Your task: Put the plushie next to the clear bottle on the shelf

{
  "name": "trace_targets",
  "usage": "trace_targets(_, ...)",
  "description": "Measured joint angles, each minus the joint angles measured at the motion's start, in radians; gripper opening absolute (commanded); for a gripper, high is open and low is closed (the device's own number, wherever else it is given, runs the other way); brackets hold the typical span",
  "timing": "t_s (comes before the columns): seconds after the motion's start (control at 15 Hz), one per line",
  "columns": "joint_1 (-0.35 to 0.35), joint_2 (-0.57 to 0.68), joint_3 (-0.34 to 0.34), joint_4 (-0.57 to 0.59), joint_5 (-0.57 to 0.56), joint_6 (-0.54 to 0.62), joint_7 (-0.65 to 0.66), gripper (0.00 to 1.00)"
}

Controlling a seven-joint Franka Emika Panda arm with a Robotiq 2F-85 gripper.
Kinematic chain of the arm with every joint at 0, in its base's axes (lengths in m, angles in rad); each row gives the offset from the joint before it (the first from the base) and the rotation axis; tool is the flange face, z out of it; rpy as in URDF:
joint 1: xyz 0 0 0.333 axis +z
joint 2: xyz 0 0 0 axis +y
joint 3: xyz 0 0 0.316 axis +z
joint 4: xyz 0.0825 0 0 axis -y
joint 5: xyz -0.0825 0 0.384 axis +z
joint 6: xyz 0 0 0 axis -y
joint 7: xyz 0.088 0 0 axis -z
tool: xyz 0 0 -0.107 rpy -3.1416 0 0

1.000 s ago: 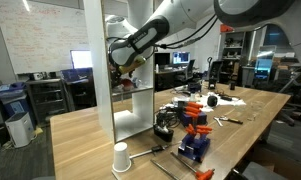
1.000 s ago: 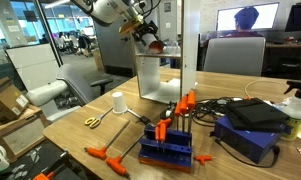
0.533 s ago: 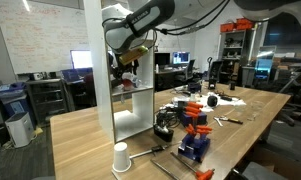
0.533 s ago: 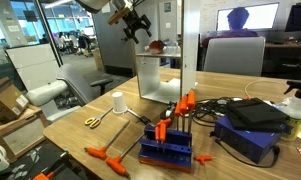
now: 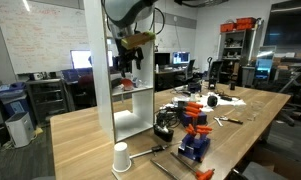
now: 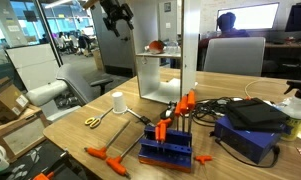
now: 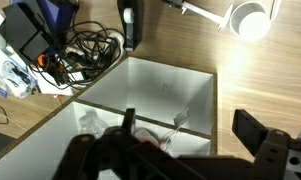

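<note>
The shelf is a tall, narrow white unit with flat boards between white uprights, standing upright on a wooden table; in both exterior views its compartments are open at the front. The plushie, a small orange-red soft toy with darker patches, sits on a middle board, near the board's edge. The clear bottle shows in the wrist and exterior views as a faint see-through shape on a white board; whether it touches the plushie cannot be told
</note>
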Motion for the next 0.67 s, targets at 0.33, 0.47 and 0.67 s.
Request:
trace_targets(0.33, -0.025, -0.275, 0.037, -0.243, 0.141, 0.028, -0.048, 1.0)
trace_targets(0.47, -0.041, -0.39, 0.036, -0.339, 0.206, 0.033, -0.096, 1.0)
trace_targets(0.67, -0.094, -0.558, 0.028, -0.471, 0.231, -0.002, -0.108, 1.0)
